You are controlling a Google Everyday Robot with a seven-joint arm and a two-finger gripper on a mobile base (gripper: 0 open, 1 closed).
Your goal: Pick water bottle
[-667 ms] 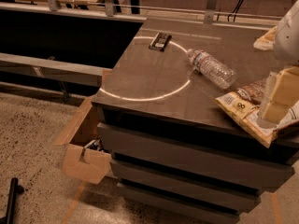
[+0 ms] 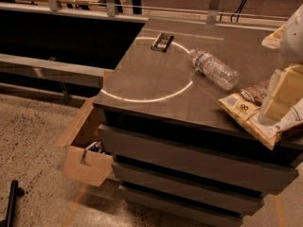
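Observation:
The water bottle (image 2: 215, 70) is a small clear ribbed bottle with a white cap and a label band near its neck. It lies on its side on the dark cabinet top (image 2: 151, 74), cap pointing to the far left, at the right edge of a white painted ring (image 2: 142, 99). My gripper (image 2: 281, 96), pale yellow, hangs at the right edge of the view, right of and nearer than the bottle, over a crinkly snack bag (image 2: 244, 112). It is apart from the bottle and holds nothing that I can see.
A small dark flat object (image 2: 162, 42) lies at the far side of the ring. An open cardboard box (image 2: 87, 160) sits on the floor against the cabinet's left side. A black pole (image 2: 12, 205) lies at the bottom left. A metal railing (image 2: 109, 4) runs behind.

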